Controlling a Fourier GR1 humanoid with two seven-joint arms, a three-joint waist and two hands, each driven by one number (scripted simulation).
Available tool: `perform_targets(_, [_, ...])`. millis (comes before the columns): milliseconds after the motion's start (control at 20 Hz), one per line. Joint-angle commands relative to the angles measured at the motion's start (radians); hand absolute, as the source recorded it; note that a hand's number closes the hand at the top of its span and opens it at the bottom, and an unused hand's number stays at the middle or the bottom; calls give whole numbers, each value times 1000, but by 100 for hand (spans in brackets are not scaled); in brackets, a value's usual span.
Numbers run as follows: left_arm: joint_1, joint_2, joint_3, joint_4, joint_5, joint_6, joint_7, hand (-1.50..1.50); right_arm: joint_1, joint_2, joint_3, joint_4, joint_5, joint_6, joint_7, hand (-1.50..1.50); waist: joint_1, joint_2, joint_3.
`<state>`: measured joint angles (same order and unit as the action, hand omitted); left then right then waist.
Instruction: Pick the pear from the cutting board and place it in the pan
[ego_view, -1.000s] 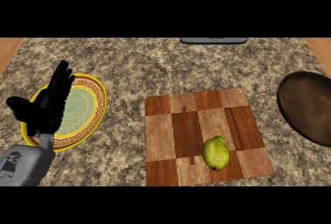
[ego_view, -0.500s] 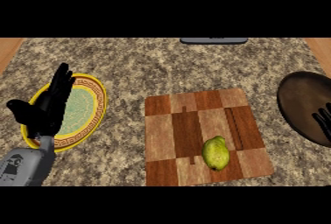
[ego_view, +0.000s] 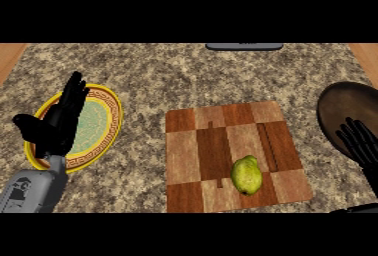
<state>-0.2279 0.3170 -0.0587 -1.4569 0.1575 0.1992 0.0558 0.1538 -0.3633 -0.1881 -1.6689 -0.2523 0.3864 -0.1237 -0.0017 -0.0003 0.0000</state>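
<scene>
A speckled stone worktop (ego_view: 184, 80) carries a checkered wooden cutting board (ego_view: 214, 145) near the middle. The pear (ego_view: 246, 175) lies on the board's near right part, well apart from both hands. At the right edge sits the dark round pan (ego_view: 347, 107); the right hand (ego_view: 360, 145) shows over its near rim, fingers straight and spread, grasping nothing. On the left lies a yellow-rimmed plate (ego_view: 100, 122), where the left hand (ego_view: 55, 127) rests released, fingers up. A dark flat object (ego_view: 244, 46) sits at the far edge.
</scene>
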Motion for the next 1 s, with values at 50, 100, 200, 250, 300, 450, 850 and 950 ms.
perform_targets(50, [6, -33, -10, -37, -48, 13, 45, 0, -18, 40, 52, 74, 112, 0, -7, -150, 1, 0, 0])
perform_targets(100, [32, -33, 24, -54, -20, -16, 12, 0, -80, 24, 30, 98, 94, 0, 42, -150, 3, 0, 0])
perform_targets(200, [-21, -26, 58, 25, -36, -44, 10, 0, -48, 39, 39, 71, 106, 40, 15, -150, -1, 0, 0])
perform_targets(250, [5, -63, 27, -2, -67, -12, -2, 0, -86, 36, 36, 114, 111, 52, 0, -150, 1, 0, 0])
perform_targets(300, [0, -35, 61, -30, -43, -34, 43, 0, -91, 55, 53, 131, 134, 46, -6, -150, 2, 0, 0])
perform_targets(450, [-20, -48, 64, -12, -79, -22, 35, 0, -91, 78, 80, 86, 147, 54, 2, -150, 0, 0, 0])
perform_targets(850, [35, -71, 103, -16, -70, -89, -12, 0, -93, 106, 122, 7, 227, 48, 87, -150, 0, 0, 0])
perform_targets(950, [-48, -86, 87, 30, -106, -62, 33, 0, -189, 141, 147, 130, 306, -2, 32, -150, 1, 0, 0])
